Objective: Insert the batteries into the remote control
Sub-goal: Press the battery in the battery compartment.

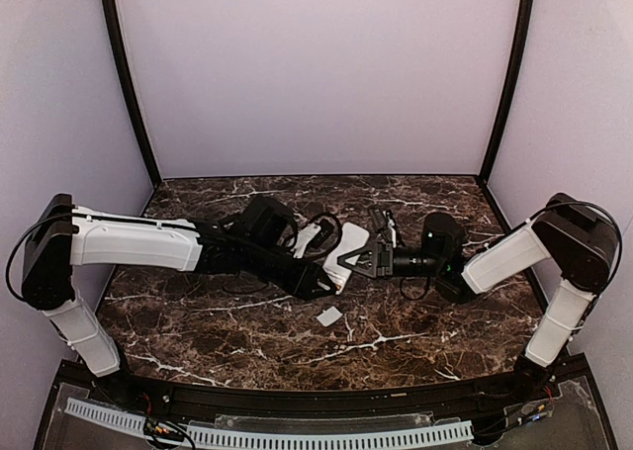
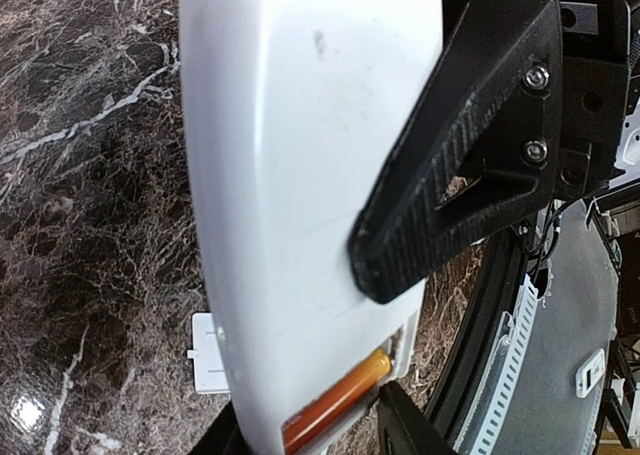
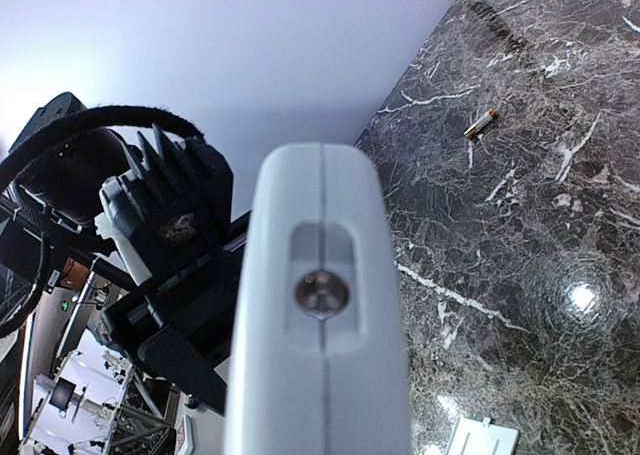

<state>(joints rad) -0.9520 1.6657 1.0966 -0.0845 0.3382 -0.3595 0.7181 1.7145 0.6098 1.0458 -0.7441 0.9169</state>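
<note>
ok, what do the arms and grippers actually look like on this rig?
Matching pair: left arm and right arm have white moulded shells on the long links, bulky black joint housings, and thin black cables looping off the shoulders. The right gripper is black, its finger a ribbed triangle with a cut-out and two silver screws. The left gripper is also black. No markings readable.

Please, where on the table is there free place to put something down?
Bare table lies front right, between the small white square piece and the right arm's base, and front left, between the left arm and the near edge. The middle is crowded: both arms meet at the remote control.
</note>
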